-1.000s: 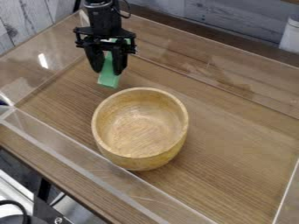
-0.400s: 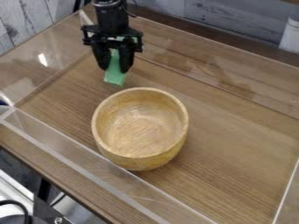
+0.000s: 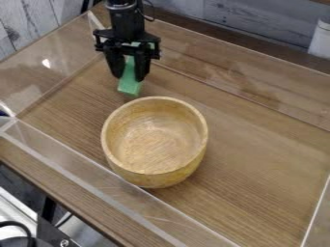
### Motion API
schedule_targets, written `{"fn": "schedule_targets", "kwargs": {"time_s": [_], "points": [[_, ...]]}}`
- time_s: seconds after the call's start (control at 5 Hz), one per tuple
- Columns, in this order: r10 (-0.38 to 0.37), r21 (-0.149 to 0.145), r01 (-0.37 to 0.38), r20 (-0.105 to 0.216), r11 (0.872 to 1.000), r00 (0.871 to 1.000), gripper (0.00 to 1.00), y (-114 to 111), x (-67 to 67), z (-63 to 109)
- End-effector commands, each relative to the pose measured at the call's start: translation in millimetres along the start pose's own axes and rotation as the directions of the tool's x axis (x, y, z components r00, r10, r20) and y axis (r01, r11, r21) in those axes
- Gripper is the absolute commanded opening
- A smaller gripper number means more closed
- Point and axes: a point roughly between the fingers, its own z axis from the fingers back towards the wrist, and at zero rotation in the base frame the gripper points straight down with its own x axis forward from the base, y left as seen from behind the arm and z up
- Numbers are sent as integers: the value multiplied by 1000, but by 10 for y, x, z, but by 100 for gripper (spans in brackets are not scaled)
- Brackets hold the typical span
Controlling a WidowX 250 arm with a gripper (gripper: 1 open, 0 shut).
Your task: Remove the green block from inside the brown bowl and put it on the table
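Observation:
My gripper [image 3: 129, 68] points straight down behind the brown bowl [image 3: 156, 141] and is shut on the green block [image 3: 129, 80]. The block hangs upright between the black fingers, its lower end close to the table [image 3: 245, 106], just past the bowl's far rim; I cannot tell whether it touches the wood. The bowl is round, thick-walled light wood, and its inside shows only bare grain.
Low clear acrylic walls [image 3: 77, 169] border the tabletop on all sides. A grey plank wall [image 3: 245, 14] runs behind the table. Open wood lies to the right of the bowl and gripper.
The gripper with the green block has shifted slightly right and a little lower in the picture, nearer the bowl's far rim. The bowl has not moved.

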Motion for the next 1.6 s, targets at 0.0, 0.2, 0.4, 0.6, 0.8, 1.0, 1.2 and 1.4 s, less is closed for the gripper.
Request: {"fn": "schedule_targets", "kwargs": {"time_s": [0.0, 0.2, 0.4, 0.6, 0.8, 1.0, 1.2, 1.4], "points": [[-19, 16, 18, 64, 1000, 998, 0, -37, 127, 184], [-22, 14, 21, 62, 1000, 998, 0, -55, 142, 181], [-23, 18, 22, 58, 1000, 998, 0, -55, 159, 154], [-24, 20, 23, 54, 1000, 998, 0, -56, 173, 132], [-27, 20, 26, 51, 999, 998, 0, -68, 180, 126], [-30, 21, 29, 50, 999, 998, 0, -77, 192, 115], [-35, 20, 34, 49, 999, 998, 0, -92, 201, 113], [-40, 18, 39, 48, 999, 998, 0, -109, 207, 120]]}}
